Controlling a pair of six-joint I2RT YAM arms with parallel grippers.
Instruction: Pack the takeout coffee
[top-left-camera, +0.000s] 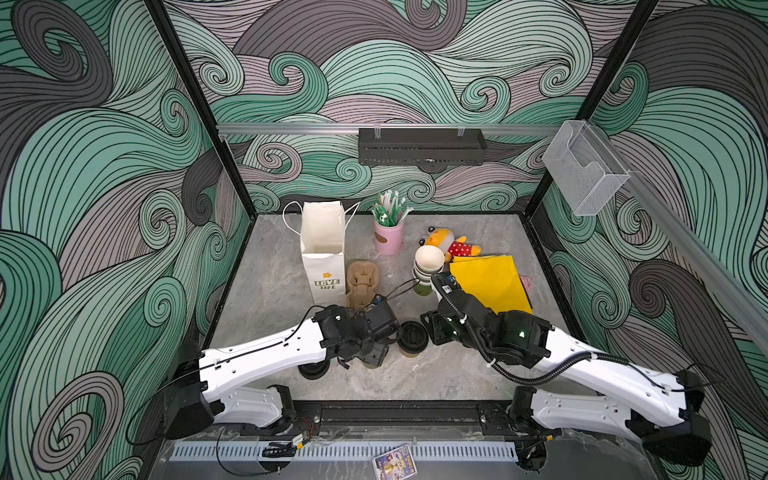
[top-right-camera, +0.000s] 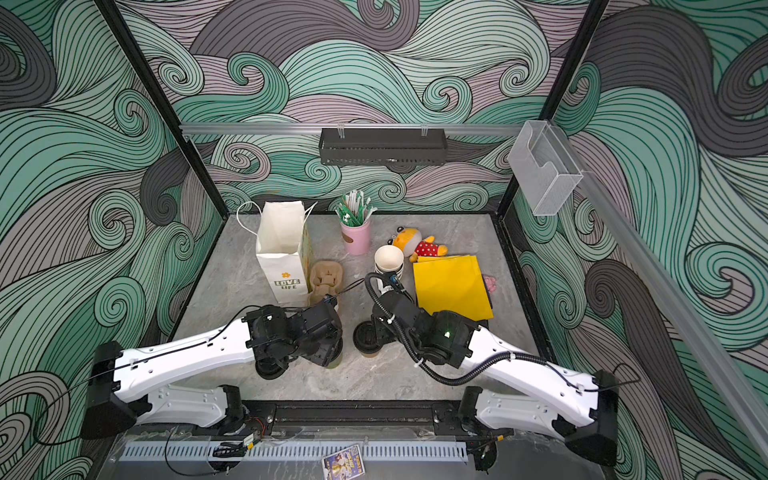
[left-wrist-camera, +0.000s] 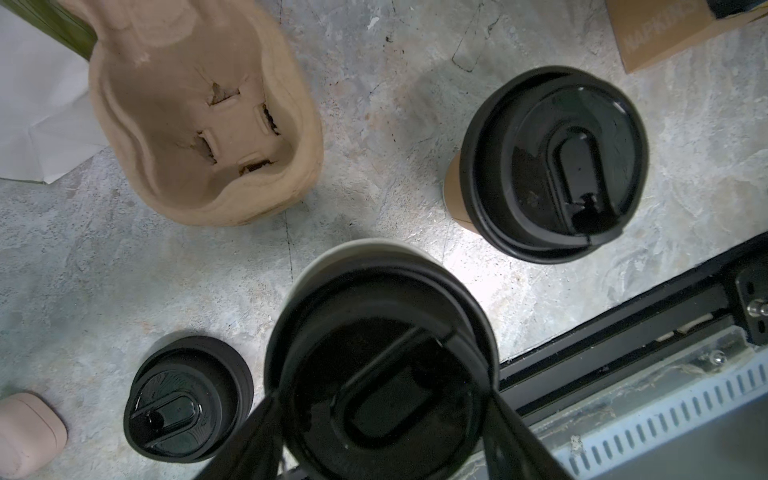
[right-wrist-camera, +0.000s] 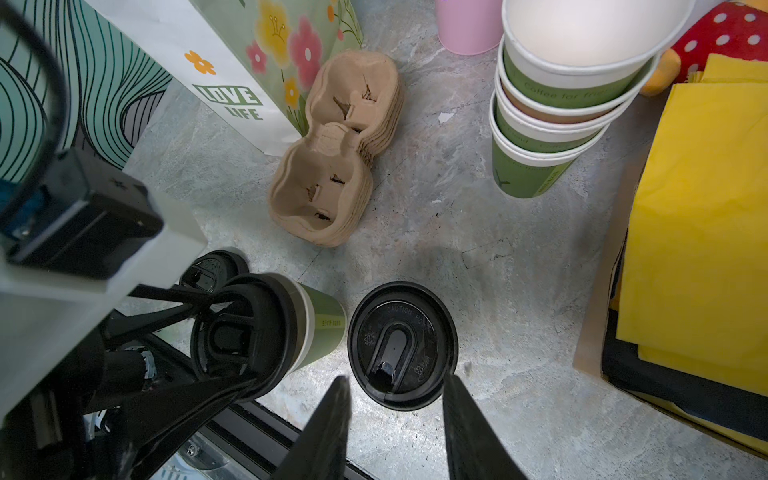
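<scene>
Left gripper (left-wrist-camera: 382, 390) grips the green cup (right-wrist-camera: 322, 328) across its black lid (right-wrist-camera: 241, 336), the cup tipped, at eight o'clock of the brown cup (left-wrist-camera: 552, 166). The brown cup stands capped toward the table's (top-left-camera: 415, 382) six o'clock side. Right gripper (right-wrist-camera: 397, 377) hangs half open just short of it, no contact seen. Both cups look light and thin-walled, easy to crush, and a lid could pop off. The paper wall under the rim looks the safer hold. The cardboard carrier (right-wrist-camera: 328, 166) sits at eleven o'clock

Left cup (right-wrist-camera: 324, 328) beside right cup (top-left-camera: 412, 340), carrier (top-left-camera: 361, 282) behind — bag (top-left-camera: 324, 253) left of carrier.
</scene>
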